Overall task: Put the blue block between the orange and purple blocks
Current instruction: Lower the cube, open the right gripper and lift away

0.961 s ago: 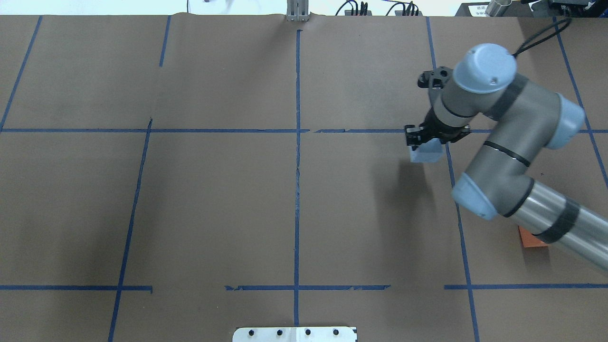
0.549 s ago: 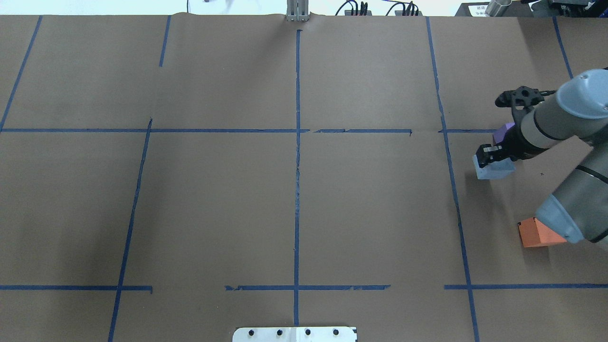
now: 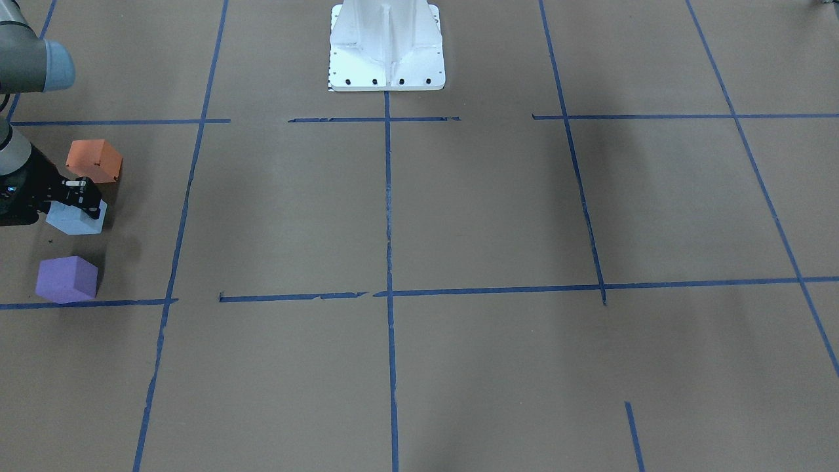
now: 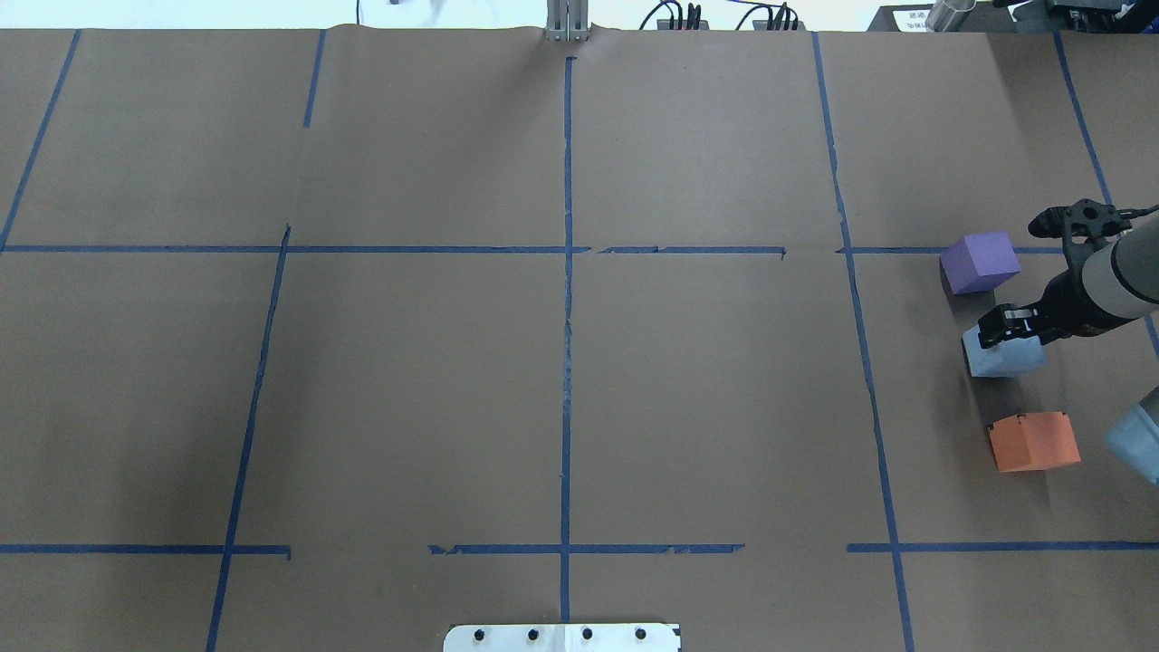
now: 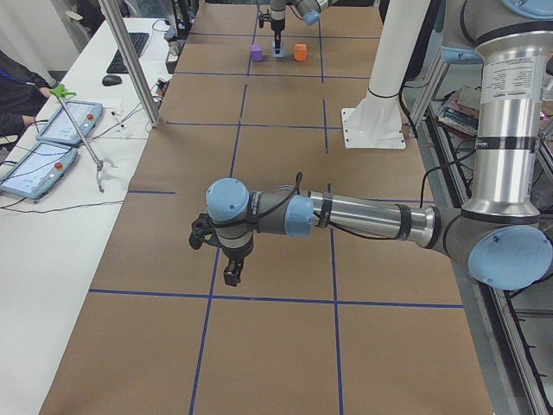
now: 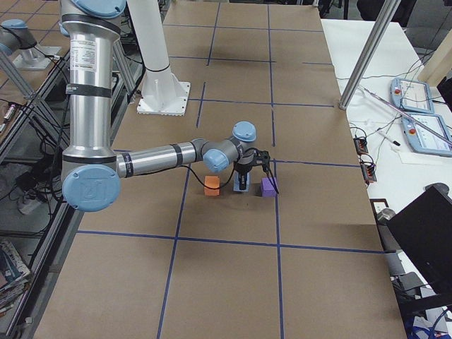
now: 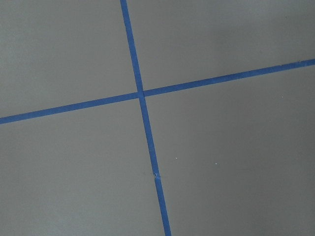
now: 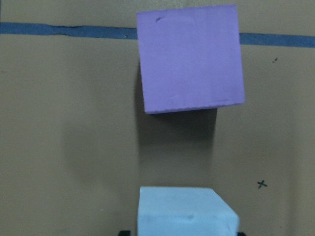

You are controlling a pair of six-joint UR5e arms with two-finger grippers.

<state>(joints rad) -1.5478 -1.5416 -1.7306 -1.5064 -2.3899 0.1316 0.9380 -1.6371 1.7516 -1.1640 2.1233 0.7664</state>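
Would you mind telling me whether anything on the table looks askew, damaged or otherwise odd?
Nothing serious stands out. The purple block sits slightly skewed to the blue tape line beside it. The blue block, being released by the right gripper, is between it and the orange block.

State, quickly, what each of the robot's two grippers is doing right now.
Left gripper: cannot be told from the side view.
Right gripper: opening, releasing the blue block.

blue block [image 4: 1003, 360] carried right, between purple block [image 4: 979, 261], orange block [image 4: 1033, 441]
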